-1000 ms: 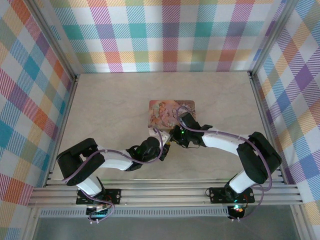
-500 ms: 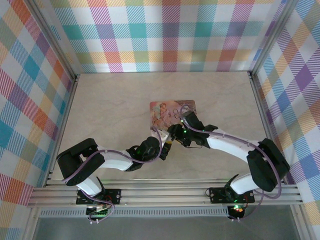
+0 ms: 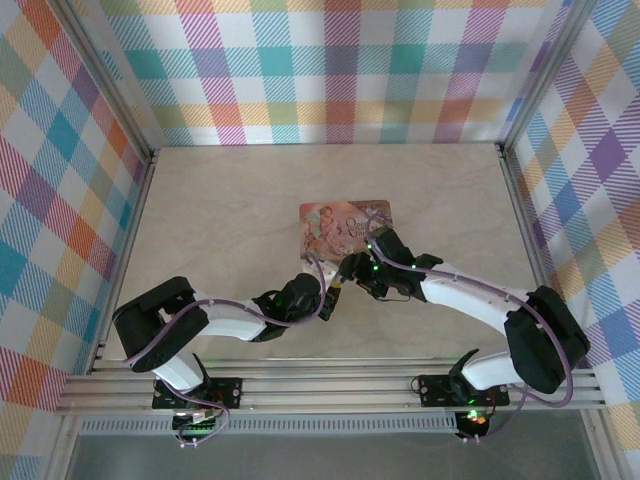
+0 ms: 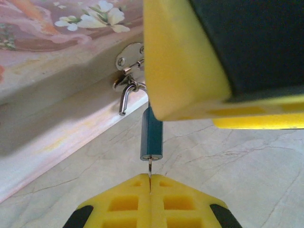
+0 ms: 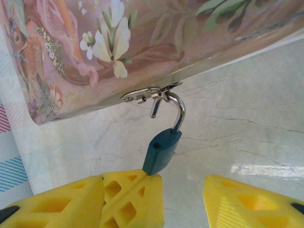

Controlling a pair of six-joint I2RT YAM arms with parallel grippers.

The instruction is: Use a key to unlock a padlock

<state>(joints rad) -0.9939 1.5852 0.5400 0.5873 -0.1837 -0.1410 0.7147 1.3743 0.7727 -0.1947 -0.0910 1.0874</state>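
The left tool (image 4: 150, 183) clamped the key (image 4: 149, 172) in the padlock (image 4: 151, 135), the right tool (image 5: 153, 184) gaped around it; the shackle (image 5: 178, 111) looked sprung, so unhooking seemed next.

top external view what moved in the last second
The right arm swung its elbow out to the right and toward the near edge; the right gripper hardly shifted beside the padlock. No grab or release shows. The left arm, left gripper shut on the key, and the pink box stayed put.
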